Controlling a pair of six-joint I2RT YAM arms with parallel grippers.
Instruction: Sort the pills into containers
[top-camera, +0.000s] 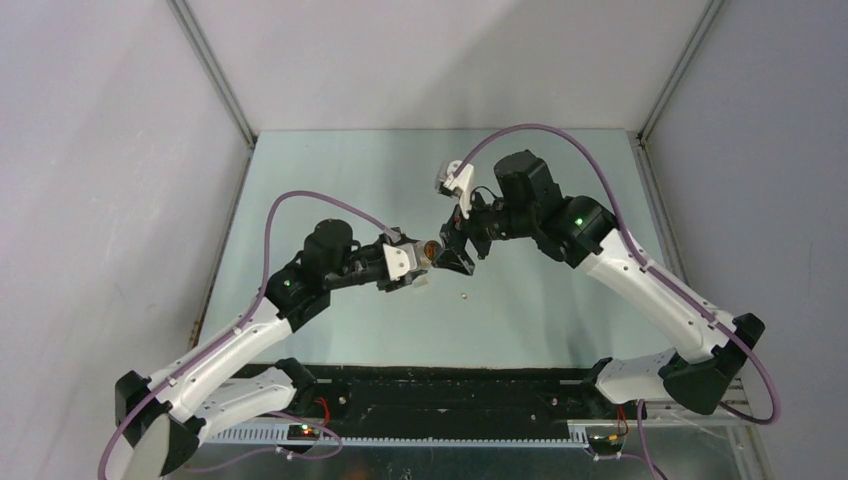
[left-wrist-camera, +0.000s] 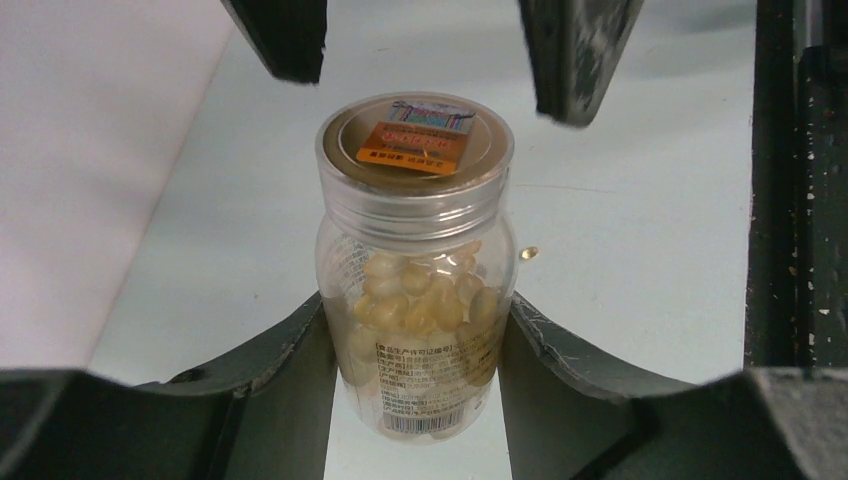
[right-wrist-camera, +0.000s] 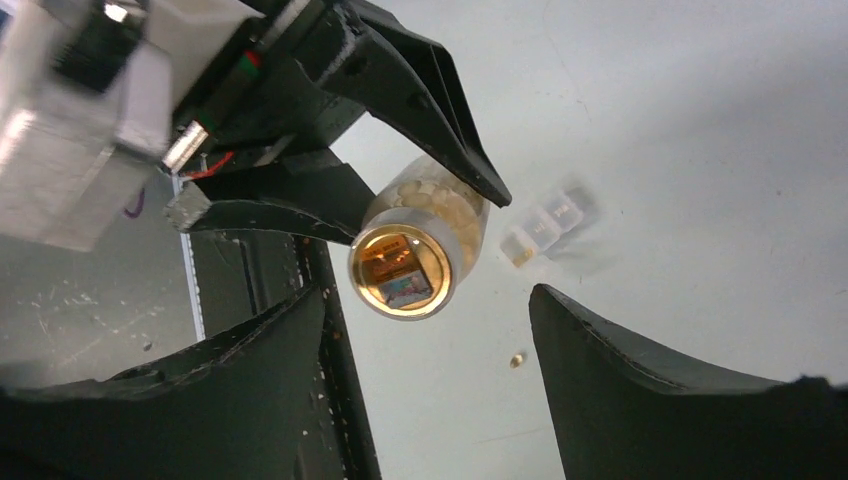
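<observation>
Grip is firm on my left side: my left gripper (left-wrist-camera: 415, 312) is clamped around one small clear bottle (left-wrist-camera: 415, 385), a finger pressed against each side of its body. The bottle lies tipped over in my hold, lifted above the table (top-camera: 560, 320), with its cap (left-wrist-camera: 415, 135) pointing toward my other arm. That cap is clear plastic with one orange label stuck on top. Inside the bottle is a packed heap of pale yellowish pills (left-wrist-camera: 425, 295), too many and too crowded for me to count.

My right gripper (right-wrist-camera: 425, 300) is spread wide. Its two fingers stand one on each side of the cap, with a gap to the cap on both sides, so it grasps nothing.

I count exactly one loose pill (left-wrist-camera: 529, 253), a tiny tan speck lying on the table below the bottle, well clear of all four fingers.

There is one pill box (right-wrist-camera: 548, 228), white and translucent, resting on the table beyond the bottle in my right wrist view. It is smeared by blur there, so I cannot tell how many compartments it has or whether any pill lies inside.
</observation>
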